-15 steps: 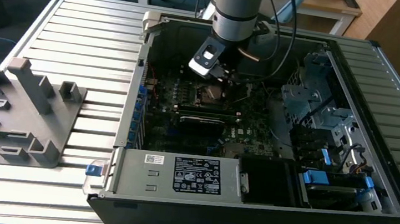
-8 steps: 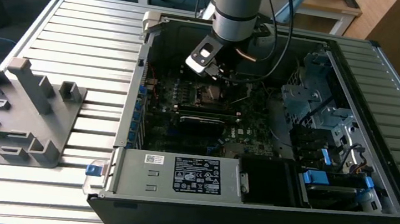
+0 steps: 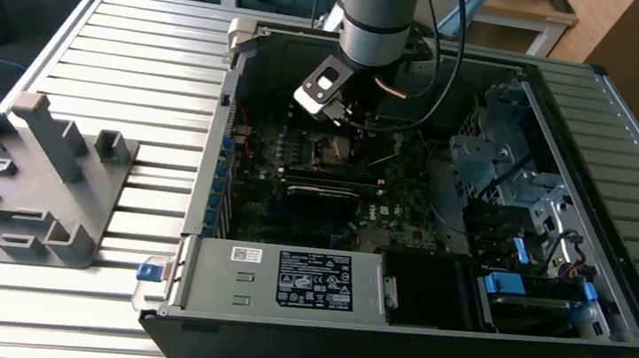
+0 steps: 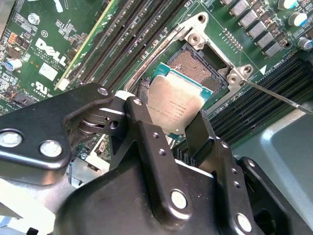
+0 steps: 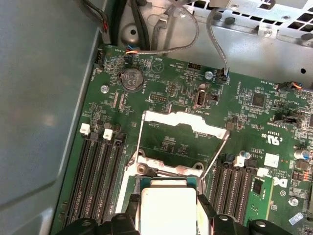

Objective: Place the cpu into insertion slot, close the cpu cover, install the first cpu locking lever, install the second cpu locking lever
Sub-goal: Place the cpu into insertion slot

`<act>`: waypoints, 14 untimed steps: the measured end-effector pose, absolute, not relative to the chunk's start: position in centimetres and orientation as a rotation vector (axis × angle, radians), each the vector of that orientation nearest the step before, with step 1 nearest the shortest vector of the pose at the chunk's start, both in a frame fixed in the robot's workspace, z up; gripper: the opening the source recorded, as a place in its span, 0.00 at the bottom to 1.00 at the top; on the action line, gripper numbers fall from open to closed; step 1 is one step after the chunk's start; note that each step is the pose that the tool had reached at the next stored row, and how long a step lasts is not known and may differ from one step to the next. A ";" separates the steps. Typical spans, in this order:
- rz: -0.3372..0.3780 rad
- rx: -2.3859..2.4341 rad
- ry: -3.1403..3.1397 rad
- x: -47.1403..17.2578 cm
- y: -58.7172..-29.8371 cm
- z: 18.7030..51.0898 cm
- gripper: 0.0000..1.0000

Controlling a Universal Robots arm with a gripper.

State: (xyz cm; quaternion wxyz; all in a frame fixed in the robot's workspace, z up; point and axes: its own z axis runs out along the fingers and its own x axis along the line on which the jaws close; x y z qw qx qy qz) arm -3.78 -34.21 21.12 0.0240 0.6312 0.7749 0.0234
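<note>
My gripper (image 4: 171, 125) is shut on the cpu (image 4: 173, 103), a pale silver square chip with a green rim, held by two opposite edges between the black fingers (image 4: 144, 122). The chip hangs right over the insertion slot (image 4: 199, 66), covering its near half; the bare pin field shows beyond it. In the first wrist view the cpu (image 5: 166, 208) sits between the fingertips of the gripper (image 5: 167, 218), and the cpu cover (image 5: 183, 121) lies flipped open past the slot. Thin wire locking levers (image 5: 216, 155) stand raised beside it. In the exterior view the gripper (image 3: 332, 116) hovers above the slot (image 3: 332, 150).
Black memory slots (image 5: 95, 171) flank the socket on both sides. The open computer case (image 3: 413, 198) has a tall wall (image 5: 44, 98) close by, cables (image 5: 215, 44) at the back, a power supply (image 3: 285, 278) at the front. A grey fixture (image 3: 34, 185) stands at the exterior view's left.
</note>
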 end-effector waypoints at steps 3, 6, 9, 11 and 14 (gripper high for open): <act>0.073 1.956 2.395 -3.8 -34.1 21.1 0.54; 0.072 1.967 2.386 -3.8 -33.9 21.1 0.54; 0.070 2.021 2.340 -3.8 -33.8 21.1 0.54; 0.069 2.062 2.302 -3.8 -33.8 21.1 0.54; 0.067 2.124 2.244 -3.8 -33.8 21.0 0.54</act>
